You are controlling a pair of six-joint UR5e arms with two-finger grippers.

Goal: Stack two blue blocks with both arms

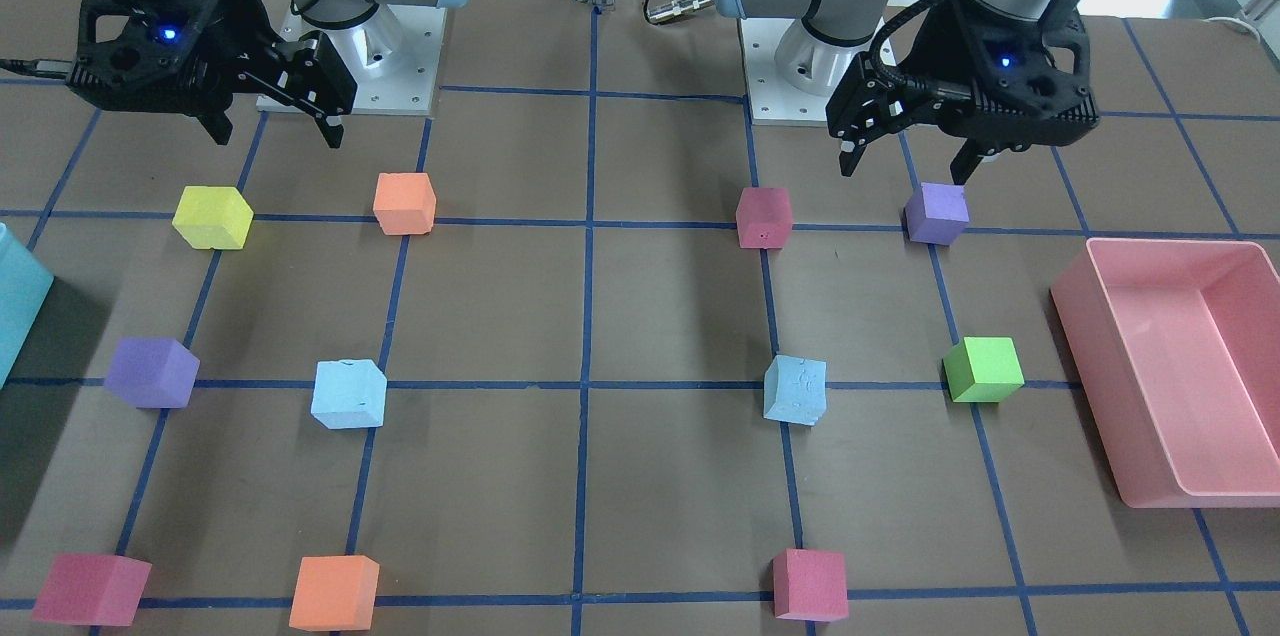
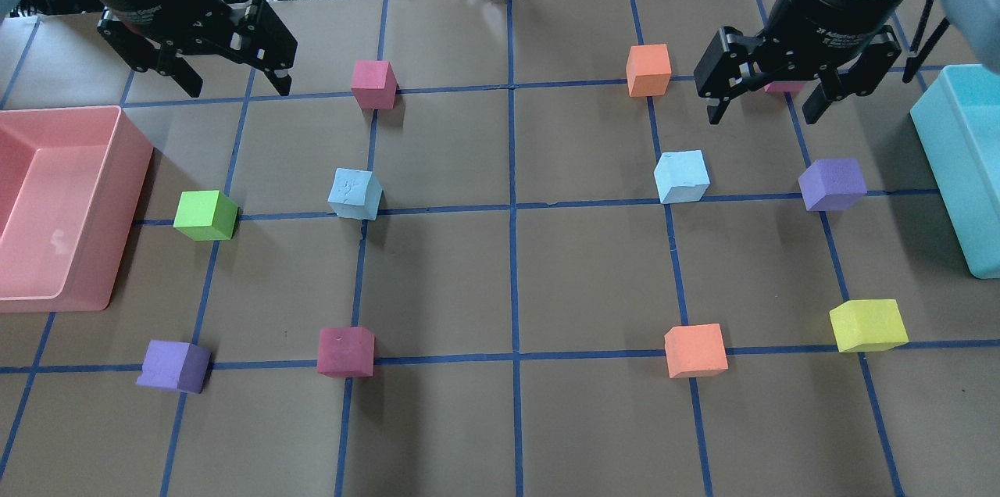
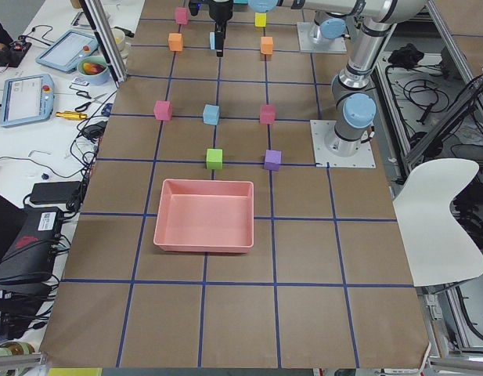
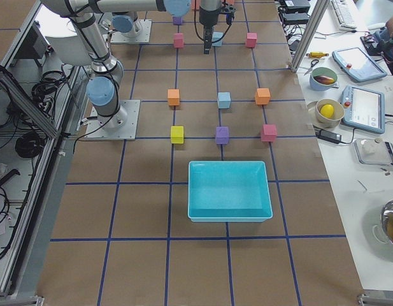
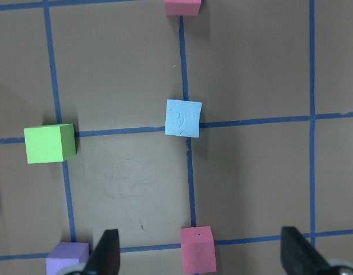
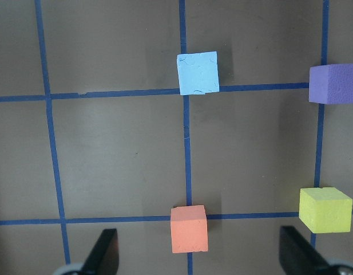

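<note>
Left gripper [image 2: 237, 88], right gripper [image 2: 762, 116] above taped surface [image 2: 437, 286], jaws spread, empty; nicked foam blue block [image 5: 183, 117] ahead of left jaws past magenta cube [image 5: 197, 249], second blue block [image 6: 198, 73] ahead of right jaws past orange cube [image 6: 189, 229].

On the table [image 2: 437, 286], one block [image 2: 355, 194] lies left of centre, its twin [image 2: 682, 176] right, well apart.
</note>
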